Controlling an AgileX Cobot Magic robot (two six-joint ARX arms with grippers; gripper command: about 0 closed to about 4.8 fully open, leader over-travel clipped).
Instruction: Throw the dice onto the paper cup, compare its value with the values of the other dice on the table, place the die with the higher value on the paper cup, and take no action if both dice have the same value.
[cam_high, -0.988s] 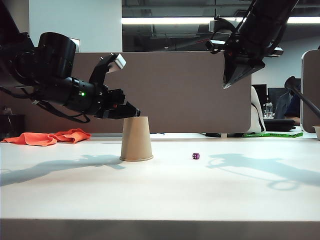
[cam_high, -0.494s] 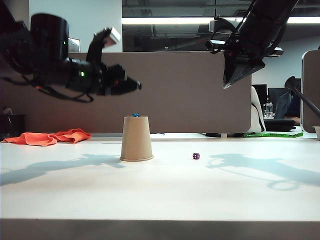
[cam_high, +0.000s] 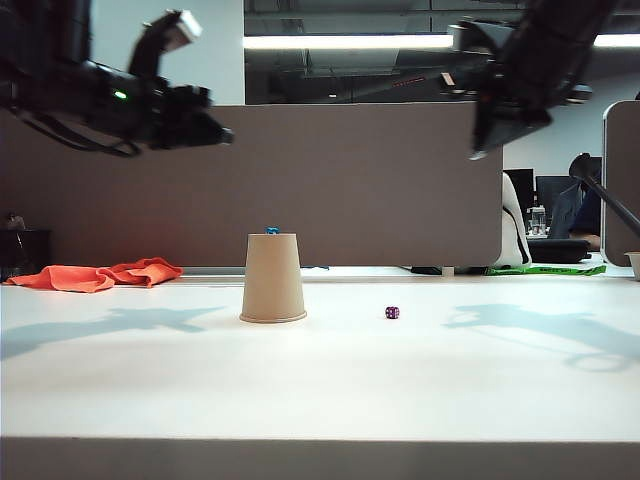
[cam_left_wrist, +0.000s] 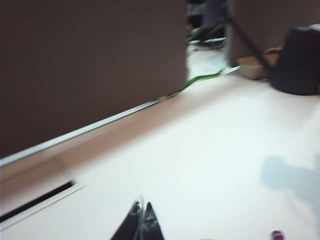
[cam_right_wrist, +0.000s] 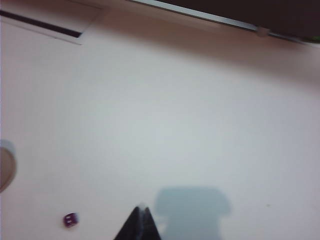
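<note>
Left gripper (cam_high: 222, 135): I see it high above the table, up and to the left of the cup; its fingers (cam_left_wrist: 141, 225) are pressed together on nothing.
Right gripper (cam_high: 478, 150): I have it raised on the right side, well above the table, pointing down; its fingers (cam_right_wrist: 140, 225) are clenched and empty.
Paper cup (cam_high: 273, 278): standing upside down on the table (cam_high: 320, 380), wide rim down, left of centre.
Light blue die (cam_high: 272, 230): I see it sitting on the cup's flat top, clear of both grippers.
Dark purple die (cam_high: 392, 312): lying on the table to the right of the cup, apart from it; I can also make it out in both wrist views (cam_right_wrist: 70, 219).
Orange cloth (cam_high: 95, 273): crumpled at the far left edge of the table, behind the cup.
</note>
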